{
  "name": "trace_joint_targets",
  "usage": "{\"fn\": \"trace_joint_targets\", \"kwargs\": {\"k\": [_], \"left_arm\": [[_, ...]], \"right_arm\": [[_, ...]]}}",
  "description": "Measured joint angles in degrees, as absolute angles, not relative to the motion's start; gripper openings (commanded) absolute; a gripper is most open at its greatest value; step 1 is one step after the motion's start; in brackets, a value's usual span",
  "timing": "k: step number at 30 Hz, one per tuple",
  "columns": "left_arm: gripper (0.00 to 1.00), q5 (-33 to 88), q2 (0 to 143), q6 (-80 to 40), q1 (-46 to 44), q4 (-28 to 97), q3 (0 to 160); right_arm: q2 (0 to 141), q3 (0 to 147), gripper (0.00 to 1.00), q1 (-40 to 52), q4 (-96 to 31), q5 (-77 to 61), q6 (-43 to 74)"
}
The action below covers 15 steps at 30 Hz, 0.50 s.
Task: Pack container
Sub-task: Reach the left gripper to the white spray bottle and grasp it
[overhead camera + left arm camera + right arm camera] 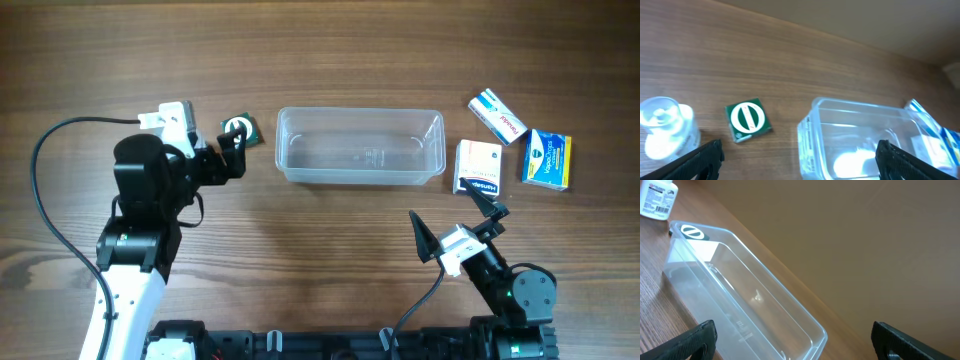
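**Overhead view: packing not yet begun.** The container (360, 147) lies lengthwise at the centre of the frame on the table (320, 50), mouth up and empty. Its see-through walls show only the wood beneath. The items lie outside it at both ends, which gives each arm stock on its own side.

**Left of centre.** A green box (243, 127) lies just beside the container's left end. It is partly covered by the left gripper (235, 150), which hangs over it with jaws spread wide and nothing between them. The left wrist view shows that box flat on the wood ahead of the fingertips. It also shows a bottle (662, 127) at the lower left edge and the container at lower right.

**Right of the frame.** There are three boxes:
- an orange-marked box (478, 166) just beside the container's right end;
- a blue-and-yellow box (547, 158) further right;
- a white-and-blue box (497, 115) above them.

The right gripper (455, 222) sits at lower right, below the orange-marked box, likewise fully spread and empty. Its camera looks along the container toward the green box.

**Judged step.** The left arm appears to be lining up on the green box, its nearest item, so descent and closure would come next. The box lies flat and low, so the fingers must straddle its edges close to the wood.
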<state>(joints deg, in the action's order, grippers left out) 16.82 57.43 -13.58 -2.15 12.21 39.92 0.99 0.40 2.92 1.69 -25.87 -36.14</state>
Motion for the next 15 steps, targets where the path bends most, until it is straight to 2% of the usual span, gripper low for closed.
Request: {"fn": "trace_joint_targets", "kwargs": {"k": [9, 15], "left_arm": [[0.81, 20.51, 57.43, -13.41, -3.18, 16.82, 39.92], [0.81, 19.73, 57.43, -13.41, -5.78, 17.23, 39.92]], "right_arm": [[0.99, 0.4, 1.0, 2.92, 1.69, -25.87, -36.14], [0.99, 0.4, 1.0, 2.92, 1.69, -25.87, -36.14]]}}
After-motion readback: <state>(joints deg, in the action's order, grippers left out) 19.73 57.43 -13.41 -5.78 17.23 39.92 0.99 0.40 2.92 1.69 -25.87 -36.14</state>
